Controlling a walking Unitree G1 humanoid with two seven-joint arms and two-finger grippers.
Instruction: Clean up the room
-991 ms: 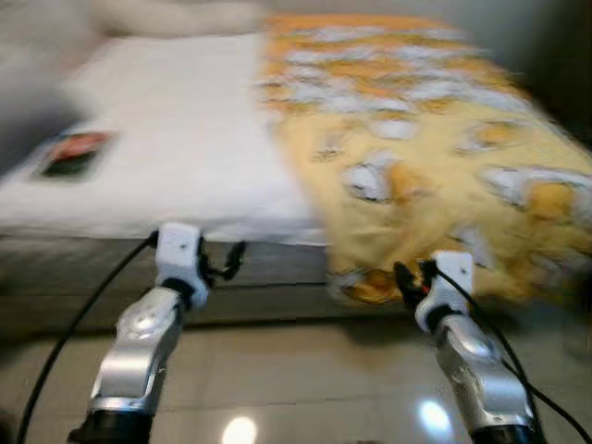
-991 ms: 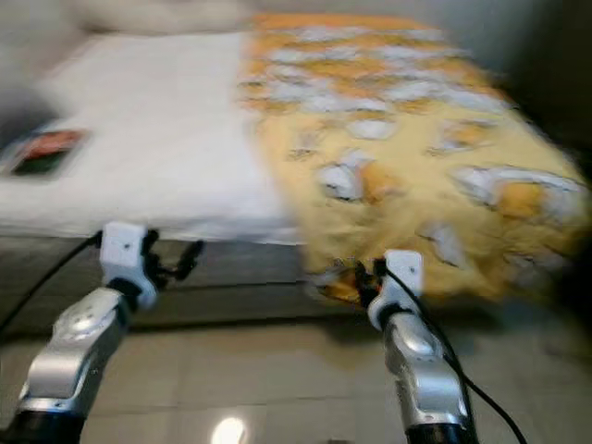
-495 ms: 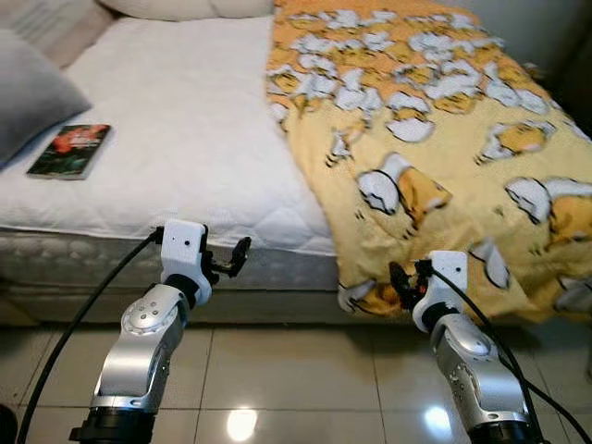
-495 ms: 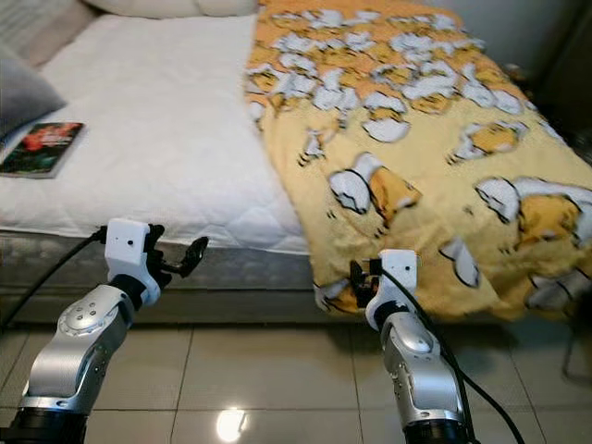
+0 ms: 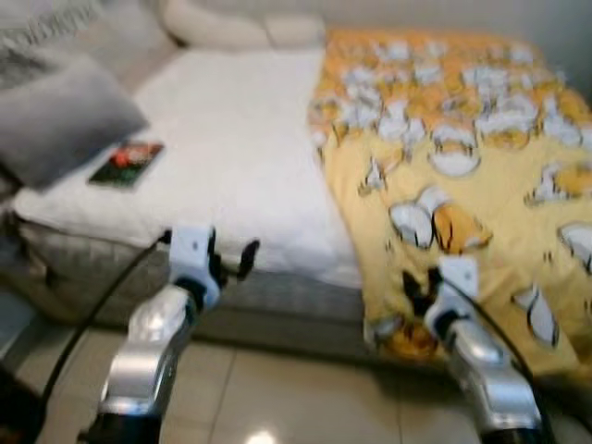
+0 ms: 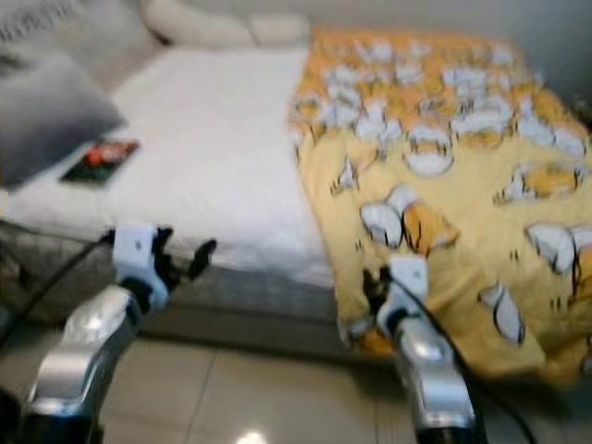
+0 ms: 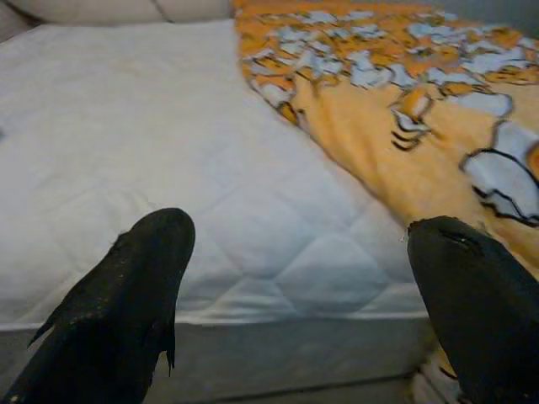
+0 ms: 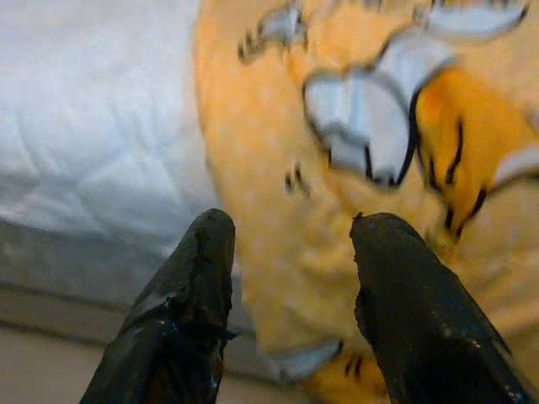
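A bed with a white quilted mattress (image 5: 231,148) has a yellow duck-print blanket (image 5: 462,166) over its right half, the hem hanging over the front edge. A small book (image 5: 127,163) lies on the mattress at the left, beside a grey pillow (image 5: 65,129). My left gripper (image 5: 233,264) is open, held just before the mattress's front edge; its wide-spread fingers (image 7: 126,311) frame the mattress and blanket. In front of the blanket's hanging hem (image 8: 295,353) my right gripper (image 5: 421,289) is open with nothing between its fingers (image 8: 181,311).
Pale pillows (image 5: 231,23) lie at the head of the bed. Glossy tiled floor (image 5: 277,407) runs under my arms in front of the grey bed base (image 5: 287,310). The eye views are blurred.
The whole picture has shifted right and blurred, so the camera has moved; more of the bed's left side and the grey pillow show. Both grippers hold the same open pose.
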